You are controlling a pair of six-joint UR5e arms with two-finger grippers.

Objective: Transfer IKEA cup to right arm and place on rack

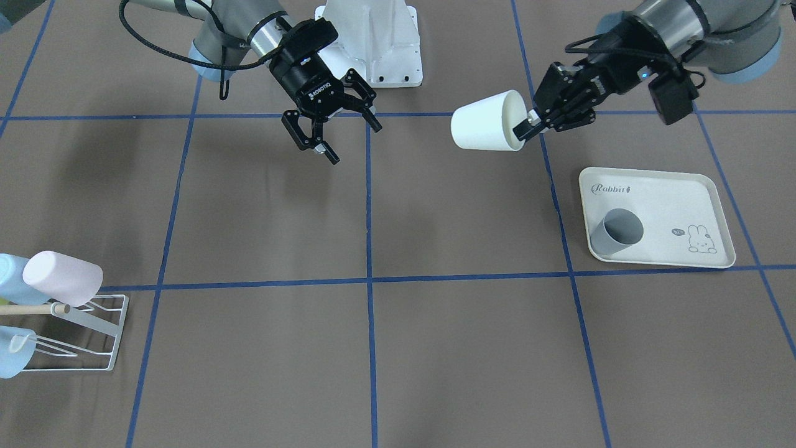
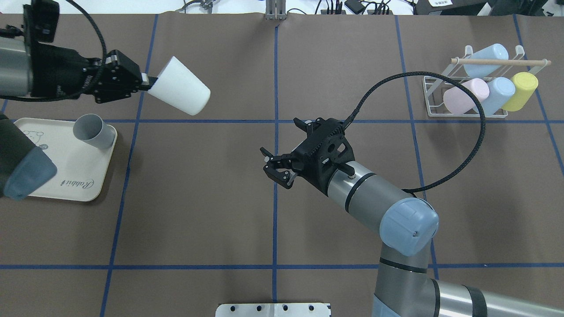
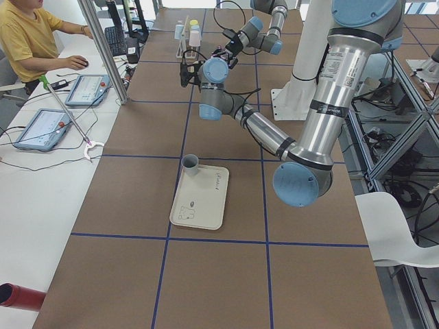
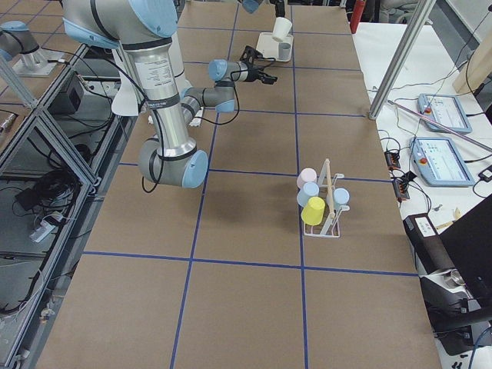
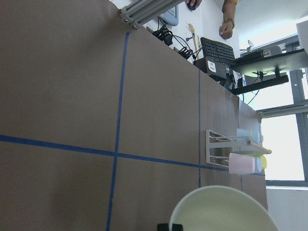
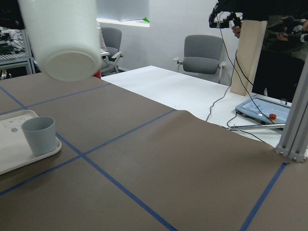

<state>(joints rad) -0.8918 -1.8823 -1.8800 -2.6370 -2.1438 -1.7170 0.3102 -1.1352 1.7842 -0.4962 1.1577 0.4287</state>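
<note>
My left gripper (image 1: 527, 127) is shut on the rim of the white IKEA cup (image 1: 486, 121) and holds it sideways in the air, its bottom pointing toward the table's middle. The cup also shows in the overhead view (image 2: 179, 86), the left wrist view (image 5: 221, 211) and the right wrist view (image 6: 61, 33). My right gripper (image 2: 269, 164) is open and empty above the table's middle, apart from the cup. The white wire rack (image 2: 432, 94) with a wooden rod (image 2: 502, 62) stands at the far right and holds several coloured cups.
A cream rabbit-print tray (image 2: 66, 176) lies on the left side below my left arm, with a grey cup (image 2: 90, 130) standing on its far corner. Blue tape lines cross the brown table. An operator sits at the side bench (image 3: 27, 41).
</note>
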